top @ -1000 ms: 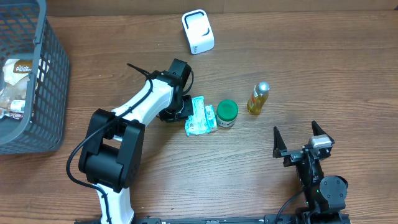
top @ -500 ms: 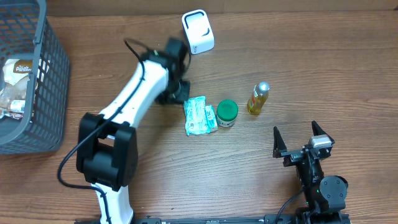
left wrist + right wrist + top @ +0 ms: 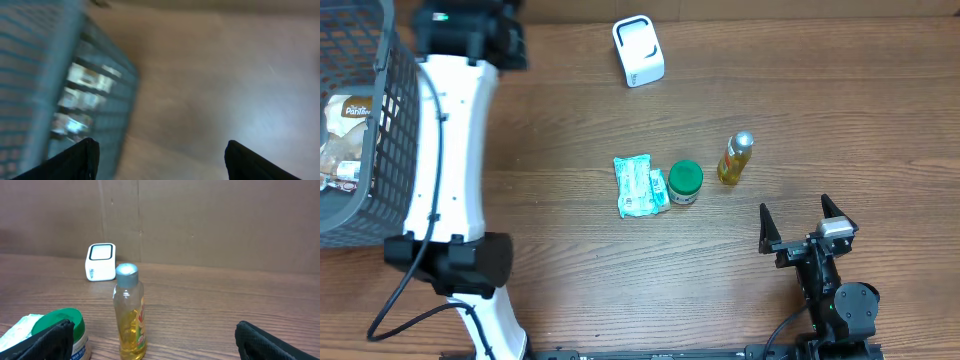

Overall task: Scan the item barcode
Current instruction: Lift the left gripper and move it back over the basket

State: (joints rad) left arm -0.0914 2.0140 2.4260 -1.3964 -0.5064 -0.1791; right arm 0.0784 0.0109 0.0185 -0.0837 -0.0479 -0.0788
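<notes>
- The right jaws stand spread wide with nothing between them, at the near right edge of the wooden tabletop (image 3: pixel 620 290), well apart from every item; the right arm (image 3: pixel 835 295) that carries them sits low at that edge
- Just beyond them and slightly to the left, a small bottle (image 3: pixel 735 158) of yellow liquid with a silver cap stands upright
- Left of the bottle and apart from it, a low jar (image 3: pixel 685 183) with a green lid stands upright
- A white and teal packet (image 3: pixel 640 187) lies flat near the middle of the tabletop, its right edge against the jar; neither arm touches it
- Farther back, near the far edge, a white scanner (image 3: pixel 638 50) with a dark-framed panel stands alone, well apart from the packet, the jar and the bottle
- The white left arm (image 3: pixel 450 170) reaches along the left side up to the far left corner
- The left jaws are spread: the left wrist view is blurred, yet its two dark fingers (image 3: pixel 82 160) stand far apart with nothing between them, above bare wood just beside a basket wall
- A grey mesh basket (image 3: pixel 405 120) sits at the left edge and holds packaged goods, whose labels are too small to read
</notes>
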